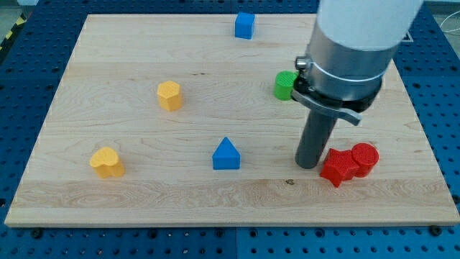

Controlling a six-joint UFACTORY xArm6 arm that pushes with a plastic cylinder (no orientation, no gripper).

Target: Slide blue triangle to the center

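Board (144, 208): plain wooden top on a blue pegboard table, with seven little blocks scattered over it.

Blue triangle (226, 155): that's the one that matters. It's toward the bottom edge, roughly halfway between the left and right edges, so it's already lined up sideways and, I'd say, only needs a shove straight up toward the middle.

Tip (307, 165): the dark rod comes down right of the triangle, well apart from it and not touching. It's just beside the red star, right at its left side; can't tell if they actually touch.

Jaws: there aren't any, it's a bare rod, so nothing to be wide, narrow or holding.

Red star (336, 167): near the bottom right corner, pressed up against a red cylinder (364, 159) on its right.

Green block (285, 85): up on the right half, partly hidden behind the arm's collar, so no call on its shape.

Blue cube (244, 25): close to the top edge, about mid-width, out of the way.

Yellow hexagon (169, 95): left of centre, upper half.

Yellow heart (107, 162): toward the bottom left corner.

My guess on the rod's spot: it's at about the triangle's height, not below it. To push the triangle up it'd have to swing round under it first, near the bottom edge. The middle looks free, so nothing's in the path.
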